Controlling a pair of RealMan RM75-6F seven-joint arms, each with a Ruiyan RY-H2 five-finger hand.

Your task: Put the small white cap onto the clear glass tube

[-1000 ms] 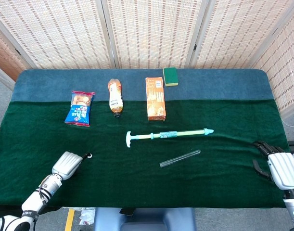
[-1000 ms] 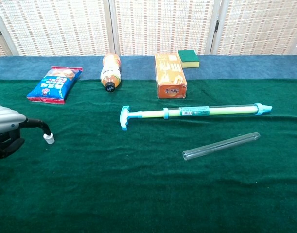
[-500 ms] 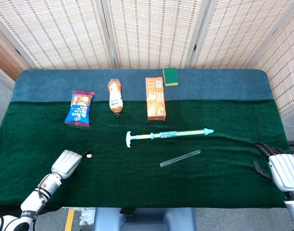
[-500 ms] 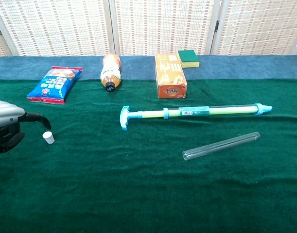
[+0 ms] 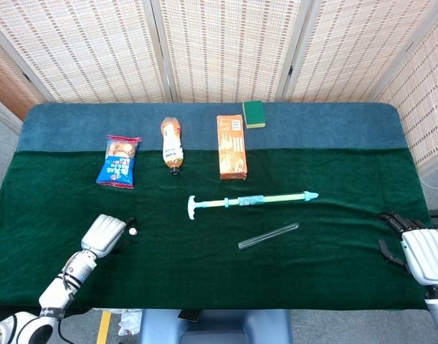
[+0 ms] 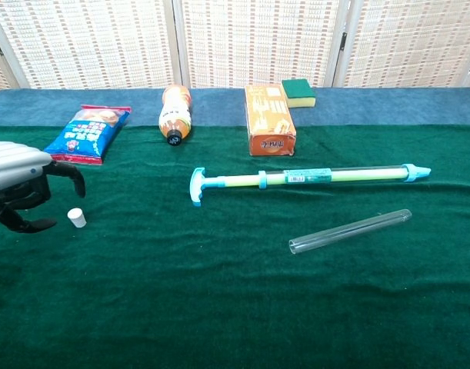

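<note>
1. Left of the long plastic pump (image 6: 304, 177), well apart from it, the little white cap (image 6: 78, 218) sits on the green cloth (image 6: 219, 307), just beside the left hand (image 6: 23, 192).
2. That hand's fingers (image 6: 71, 176) are spread and curved around empty air. It's got nothing in it, and the cap sits loose in front of the fingertips. My guess is it's lined up for a pinch.
3. Cap looks like it's standing on end, but it's too small to tell which way its opening faces.
4. The glass tube (image 6: 350, 231) lies flat just in front of the pump's right half, on the robot's side, not touching it. Its long axis runs nearly parallel to the pump but tilted: open mouth toward the near left, rounded closed end toward the far right.
5. Good news is the open end faces the cap's side, so the cap should go on there.
6. Right hand (image 5: 418, 251) is way off past the pump's tip at the cloth's edge, holding nothing as far as I can tell, fingers loosely apart, probably waiting to steady the tube.
</note>
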